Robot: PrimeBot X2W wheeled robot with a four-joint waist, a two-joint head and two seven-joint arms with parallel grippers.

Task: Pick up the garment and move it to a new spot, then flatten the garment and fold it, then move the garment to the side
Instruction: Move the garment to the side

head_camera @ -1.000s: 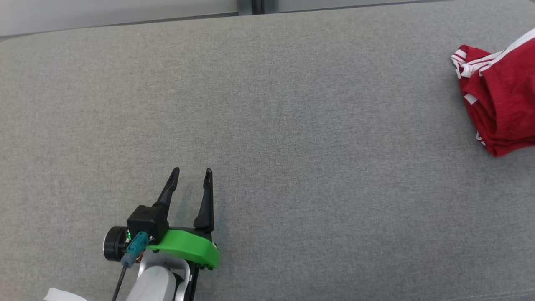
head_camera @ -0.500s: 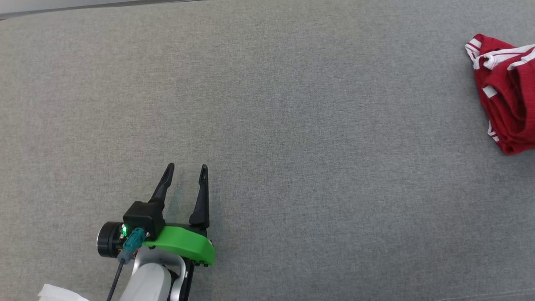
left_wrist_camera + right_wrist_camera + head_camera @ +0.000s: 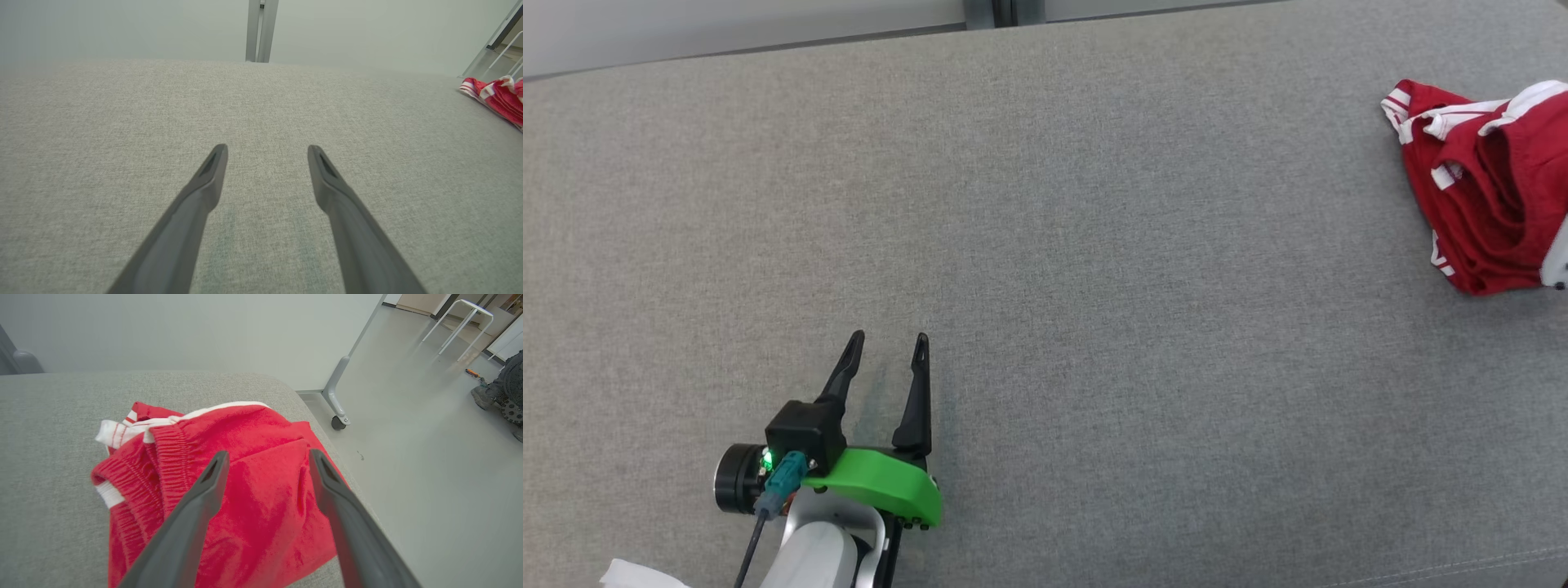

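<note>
Garment (image 3: 1478, 196): red with white trim, bunched at the far right end of the grey padded surface (image 3: 1094, 245), close to the edge where the surface drops to the floor (image 3: 408, 477).

Right gripper (image 3: 269, 453): my two fingers are spread wide directly over the red heap, pinching nothing. Cloth shows between and on both sides of them. Whether the tips touch the fabric I cannot tell from this angle.

Left gripper (image 3: 888, 336): fingers also wide and empty, over bare grey at the near left, well apart from the garment, which lies far off to its right (image 3: 496, 96).

Key relation: the right arm is much the nearer. In the head view the heap runs long from far to near.

The right wrist view gives the gathered waistband (image 3: 167, 457) on the fingers' left and the nearness of the surface edge. The head view gives the open grey stretch between my two grippers.
</note>
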